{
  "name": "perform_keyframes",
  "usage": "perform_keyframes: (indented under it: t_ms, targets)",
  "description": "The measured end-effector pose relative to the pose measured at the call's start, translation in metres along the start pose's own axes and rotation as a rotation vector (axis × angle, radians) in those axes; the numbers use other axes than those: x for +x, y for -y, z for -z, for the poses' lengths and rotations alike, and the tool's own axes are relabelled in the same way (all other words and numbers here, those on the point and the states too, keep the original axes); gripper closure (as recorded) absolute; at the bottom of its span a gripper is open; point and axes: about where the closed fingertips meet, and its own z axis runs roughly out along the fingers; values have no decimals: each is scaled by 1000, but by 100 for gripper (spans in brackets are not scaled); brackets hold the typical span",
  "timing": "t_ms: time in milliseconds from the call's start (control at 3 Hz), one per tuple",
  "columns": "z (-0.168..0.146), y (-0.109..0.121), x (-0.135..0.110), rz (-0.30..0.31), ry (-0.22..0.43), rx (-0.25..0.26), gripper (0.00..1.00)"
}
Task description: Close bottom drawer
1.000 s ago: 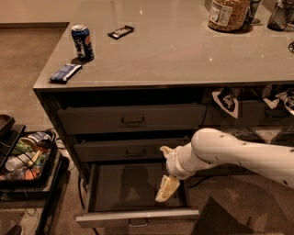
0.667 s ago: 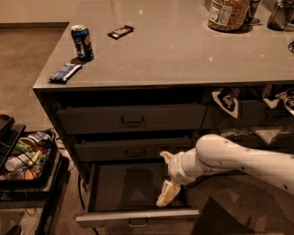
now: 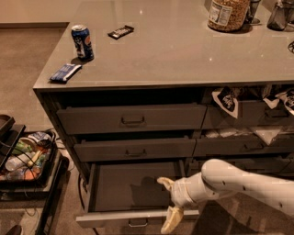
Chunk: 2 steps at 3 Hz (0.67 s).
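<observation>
Dim; gripper (image 3: pixel 166 203) shadow in bottom drawer (image 3: pixel 117 186)

No words or numbers can be read anywhere. The blue can (image 3: pixel 82 42) on the surface (image 3: pixel 183 55) has white marks, but they are too small to make out. The big jar (image 3: pixel 228 13) at the back has a pale label with dark print that cannot be read. The dark candy bar (image 3: pixel 121 31) has light letters that cannot be told apart. The blue wrapper (image 3: pixel 65 72) by the edge shows only a white patch. The gripper (image 3: pixel 162 205) sits at the front of the open bottom drawer (image 3: pixel 124 188), fingers spread apart.
</observation>
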Motion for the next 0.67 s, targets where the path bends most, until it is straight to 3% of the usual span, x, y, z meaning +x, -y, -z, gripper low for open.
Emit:
perform_keyframes:
  t_ms: [333, 667]
  targets:
    - [-18, -22, 15, 7, -6, -44, 0]
    - [-41, -41, 27, -8, -64, -47, 0]
